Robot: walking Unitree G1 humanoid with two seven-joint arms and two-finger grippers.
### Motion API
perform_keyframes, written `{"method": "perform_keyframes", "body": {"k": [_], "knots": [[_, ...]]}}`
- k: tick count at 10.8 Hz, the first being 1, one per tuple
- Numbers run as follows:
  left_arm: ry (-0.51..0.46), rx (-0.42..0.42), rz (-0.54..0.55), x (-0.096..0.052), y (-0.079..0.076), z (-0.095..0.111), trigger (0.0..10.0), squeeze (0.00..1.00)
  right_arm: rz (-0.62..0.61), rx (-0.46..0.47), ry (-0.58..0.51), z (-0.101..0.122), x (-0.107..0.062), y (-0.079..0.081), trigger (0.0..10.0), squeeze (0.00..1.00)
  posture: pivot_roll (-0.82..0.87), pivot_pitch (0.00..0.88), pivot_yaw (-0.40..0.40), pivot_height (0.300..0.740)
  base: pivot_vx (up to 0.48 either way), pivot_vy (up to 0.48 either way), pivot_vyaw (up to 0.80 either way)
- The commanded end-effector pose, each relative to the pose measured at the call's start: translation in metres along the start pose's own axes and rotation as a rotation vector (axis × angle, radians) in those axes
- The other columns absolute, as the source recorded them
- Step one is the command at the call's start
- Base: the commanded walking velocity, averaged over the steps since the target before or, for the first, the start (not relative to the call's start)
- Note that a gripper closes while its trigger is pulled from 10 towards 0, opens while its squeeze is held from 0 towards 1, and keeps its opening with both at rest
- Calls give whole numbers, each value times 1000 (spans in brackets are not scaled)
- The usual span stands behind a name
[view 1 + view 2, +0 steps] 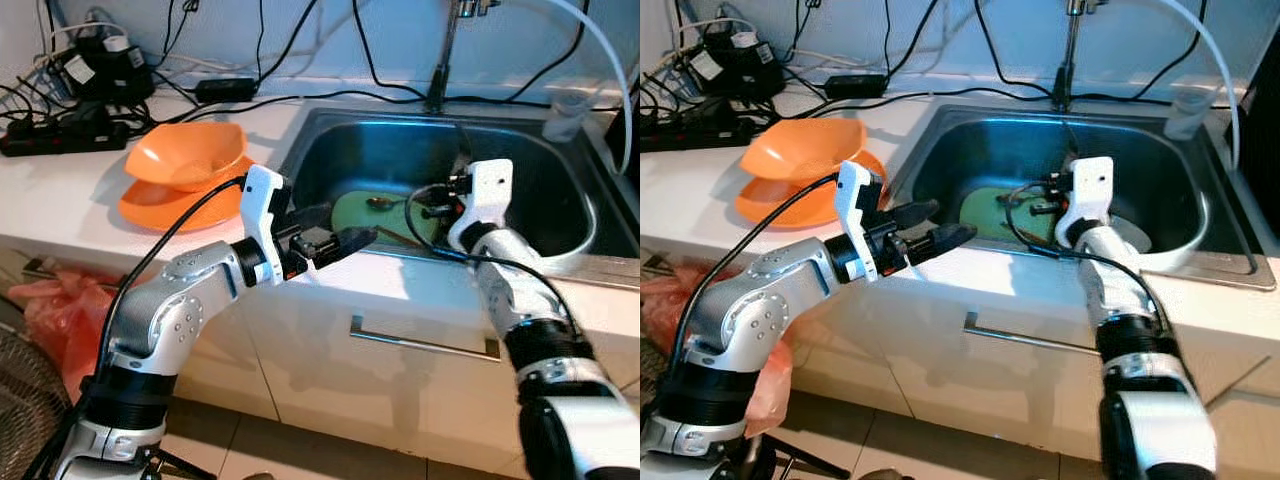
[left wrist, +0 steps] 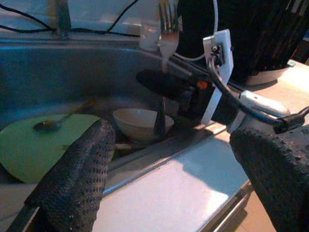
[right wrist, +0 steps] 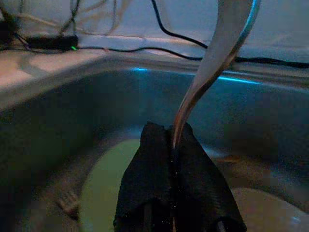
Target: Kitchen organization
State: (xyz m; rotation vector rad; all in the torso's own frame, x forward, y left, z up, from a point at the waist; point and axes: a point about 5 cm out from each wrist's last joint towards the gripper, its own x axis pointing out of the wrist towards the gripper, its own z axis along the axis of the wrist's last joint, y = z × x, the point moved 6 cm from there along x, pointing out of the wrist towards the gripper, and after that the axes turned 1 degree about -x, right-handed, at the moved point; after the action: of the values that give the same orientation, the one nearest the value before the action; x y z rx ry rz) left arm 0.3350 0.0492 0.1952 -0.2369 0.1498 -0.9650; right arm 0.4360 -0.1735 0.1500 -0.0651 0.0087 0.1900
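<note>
My right gripper [image 1: 432,206] hangs inside the steel sink [image 1: 330,115], shut on a metal fork [image 2: 166,29] that stands tines up; its bright head [image 3: 217,53] rises from the closed fingers [image 3: 154,174]. Below it a green plate [image 1: 355,215] lies on the sink floor with a spoon [image 2: 48,124] on it. A small white bowl [image 2: 137,123] sits beside the plate. My left gripper [image 1: 345,228] is open and holds nothing, over the sink's front rim near the plate.
Stacked orange bowls [image 1: 190,155] sit on the counter left of the sink. Behind them are a power strip [image 1: 60,135] and cables. The faucet [image 1: 440,60] stands at the back and a clear plastic cup [image 1: 565,115] at the back right. A cabinet handle [image 1: 425,343] is below.
</note>
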Motion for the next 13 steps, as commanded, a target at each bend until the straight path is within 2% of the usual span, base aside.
{"method": "perform_keyframes", "body": {"k": [1,4,5,6,13], "knots": [[19,8,-5,-1,-1,-4,10000,1000,-4,-23,-15,5,3,0,10000,0,123,25,104,740,0,0,0],[32,11,-5,-2,-1,-6,10000,1000,-28,-33,-6,0,0,-10,10000,0,131,32,110,740,0,0,0],[33,13,-3,-3,-1,-7,10000,1000,-29,-30,-4,-1,0,-12,10000,918,131,32,110,740,0,0,0],[33,13,-2,-3,0,-6,10000,1000,-28,-29,-3,-2,0,-11,10000,1000,132,33,111,740,0,0,0],[37,17,-1,-2,-1,-7,10000,1000,-14,-16,-1,-6,1,-6,10000,1000,137,31,114,740,0,0,0]]}}
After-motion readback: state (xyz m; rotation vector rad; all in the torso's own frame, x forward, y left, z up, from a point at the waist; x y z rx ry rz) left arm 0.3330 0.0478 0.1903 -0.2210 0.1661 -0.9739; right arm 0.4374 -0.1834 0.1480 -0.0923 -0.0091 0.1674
